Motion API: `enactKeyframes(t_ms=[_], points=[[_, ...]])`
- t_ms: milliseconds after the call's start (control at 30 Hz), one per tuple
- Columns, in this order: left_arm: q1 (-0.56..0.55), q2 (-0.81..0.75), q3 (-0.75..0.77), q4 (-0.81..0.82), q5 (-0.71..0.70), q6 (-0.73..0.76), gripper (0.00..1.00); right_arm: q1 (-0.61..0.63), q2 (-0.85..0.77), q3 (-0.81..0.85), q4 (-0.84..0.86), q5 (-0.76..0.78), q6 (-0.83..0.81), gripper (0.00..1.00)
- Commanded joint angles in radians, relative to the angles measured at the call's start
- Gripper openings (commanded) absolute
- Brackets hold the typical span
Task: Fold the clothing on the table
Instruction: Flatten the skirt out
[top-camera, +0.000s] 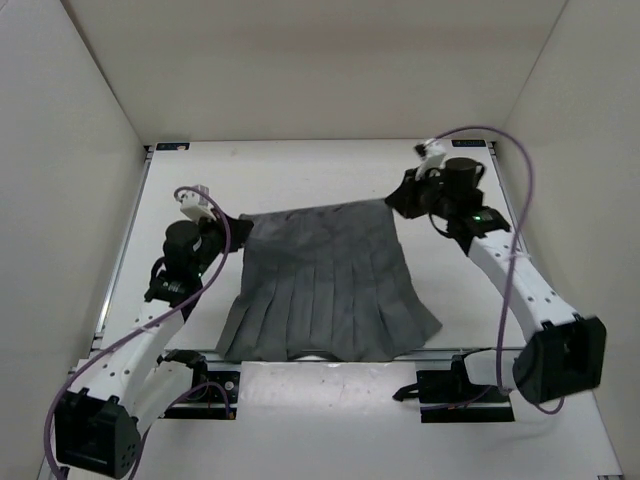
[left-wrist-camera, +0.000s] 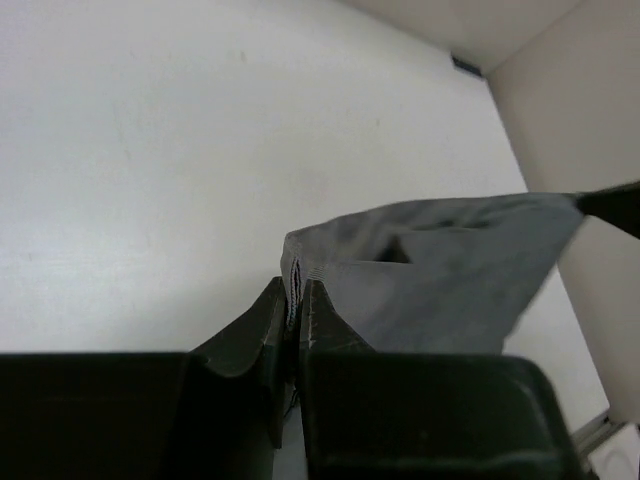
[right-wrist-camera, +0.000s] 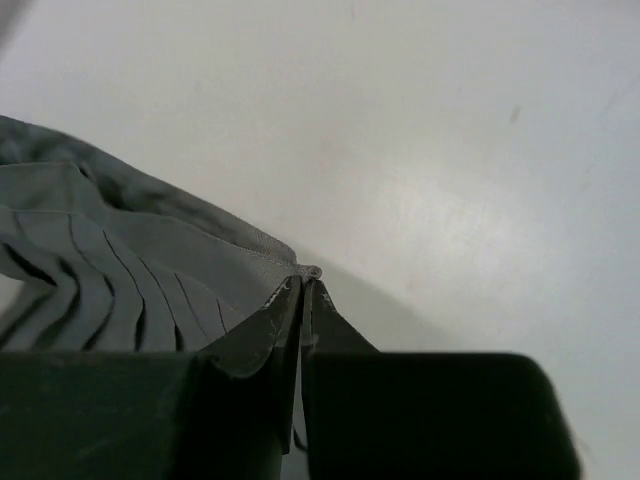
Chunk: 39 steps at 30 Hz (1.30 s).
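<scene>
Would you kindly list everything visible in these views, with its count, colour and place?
skirt: one, grey, pleated, mid-table, hem at the near edge
table: one, white, under everything
walls: three, white, left, far and right of the table
cables: two, purple, one looping by the left arm, one arching over the right
arms: two, white with black joints, left and right
jaws: two pairs, black, each shut on one far corner of the skirt
</scene>
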Motion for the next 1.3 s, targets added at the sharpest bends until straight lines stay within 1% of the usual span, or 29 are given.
enactKeyframes(t_ms=[0,67,100,133,167,200,233,267,333,400,433,467,500,533,567,633,667,700,733,767,800,833,867,900,967,1033,1133,1200,1267], points=[[0.042,0.077,0.144,0.033,0.010,0.043,0.00,-0.104,-0.115,-0.021,0.191,-0.138,0.028,0.00],[0.061,0.179,0.265,0.073,0.017,0.057,0.00,-0.184,-0.097,0.019,0.308,-0.188,0.052,0.00],[0.079,0.251,0.337,0.085,0.033,0.060,0.00,-0.199,-0.065,0.057,0.319,-0.219,0.055,0.00],[0.094,0.294,0.391,0.094,0.054,0.066,0.00,-0.219,-0.010,0.143,0.307,-0.233,0.051,0.00],[0.116,0.380,0.492,0.093,0.112,0.072,0.00,-0.232,0.045,0.242,0.287,-0.241,0.032,0.00],[0.120,0.445,0.590,0.097,0.138,0.074,0.00,-0.223,0.067,0.296,0.284,-0.225,0.032,0.01],[0.125,0.480,0.638,0.096,0.172,0.066,0.00,-0.235,0.098,0.377,0.248,-0.222,0.022,0.00],[0.128,0.520,0.712,0.096,0.180,0.066,0.00,-0.247,0.112,0.433,0.250,-0.225,0.023,0.00],[0.120,0.545,0.783,0.105,0.163,0.069,0.00,-0.268,0.136,0.490,0.269,-0.262,0.035,0.00],[0.111,0.565,0.838,0.102,0.171,0.072,0.00,-0.275,0.144,0.519,0.238,-0.274,0.037,0.00],[0.107,0.556,0.835,0.104,0.180,0.072,0.00,-0.279,0.139,0.515,0.227,-0.270,0.016,0.00],[0.098,0.550,0.811,0.105,0.177,0.077,0.00,-0.272,0.127,0.462,0.230,-0.270,0.000,0.00],[0.088,0.525,0.750,0.128,0.180,0.080,0.00,-0.263,0.086,0.420,0.255,-0.262,-0.014,0.00],[0.081,0.490,0.663,0.142,0.176,0.075,0.00,-0.258,0.039,0.329,0.269,-0.253,-0.017,0.00],[0.067,0.464,0.616,0.178,0.171,0.077,0.00,-0.250,-0.014,0.232,0.302,-0.250,-0.024,0.00],[0.051,0.349,0.422,0.217,0.151,0.057,0.00,-0.233,-0.087,0.114,0.316,-0.236,-0.037,0.00],[0.030,0.320,0.381,0.214,0.143,0.052,0.00,-0.215,-0.132,0.055,0.298,-0.224,-0.043,0.00],[0.018,0.263,0.297,0.210,0.130,0.054,0.00,-0.188,-0.161,-0.023,0.286,-0.200,-0.047,0.00],[0.001,0.207,0.218,0.193,0.119,0.042,0.00,-0.165,-0.218,-0.060,0.248,-0.166,-0.063,0.00],[-0.008,0.138,0.183,0.187,0.117,0.036,0.00,-0.151,-0.279,-0.123,0.238,-0.125,-0.063,0.00],[-0.018,0.097,0.104,0.183,0.125,0.020,0.00,-0.140,-0.352,-0.189,0.223,-0.106,-0.058,0.00],[-0.019,0.023,0.046,0.152,0.123,0.005,0.00,-0.138,-0.385,-0.242,0.211,-0.125,-0.045,0.00],[-0.033,-0.049,0.004,0.138,0.120,0.009,0.00,-0.141,-0.463,-0.264,0.203,-0.147,-0.029,0.00],[-0.028,-0.085,0.002,0.084,0.111,0.014,0.00,-0.143,-0.489,-0.292,0.186,-0.153,-0.017,0.00],[-0.013,-0.189,0.048,0.003,0.096,0.035,0.00,-0.155,-0.578,-0.265,0.122,-0.182,-0.015,0.00],[-0.005,-0.226,0.108,-0.085,0.097,0.048,0.00,-0.157,-0.598,-0.191,0.057,-0.192,-0.021,0.00],[0.004,-0.216,0.187,-0.111,0.117,0.051,0.00,-0.154,-0.592,-0.130,0.042,-0.192,-0.018,0.00],[-0.008,-0.193,0.203,-0.093,0.105,0.060,0.00,-0.161,-0.567,-0.126,0.071,-0.219,-0.009,0.00],[0.005,-0.136,0.211,-0.070,0.102,0.062,0.00,-0.166,-0.534,-0.131,0.120,-0.233,-0.012,0.00]])
